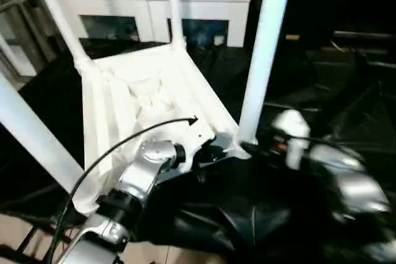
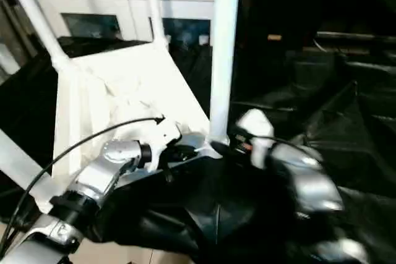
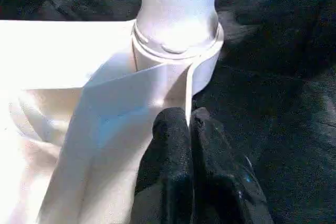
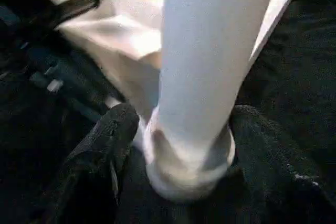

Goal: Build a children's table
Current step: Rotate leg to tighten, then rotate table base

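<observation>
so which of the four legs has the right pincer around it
The near-right leg, standing in the tabletop's corner socket closest to the right pincer, whose two fingers straddle its base. The other three legs stand at the remaining corners, ungripped.

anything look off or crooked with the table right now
Nothing is clearly broken. The tabletop lies upside down on the black sheet, slightly tilted, with legs rising from its corner sockets. The left hand pinches its rim beside the near leg, and the right hand straddles that leg's base.
</observation>
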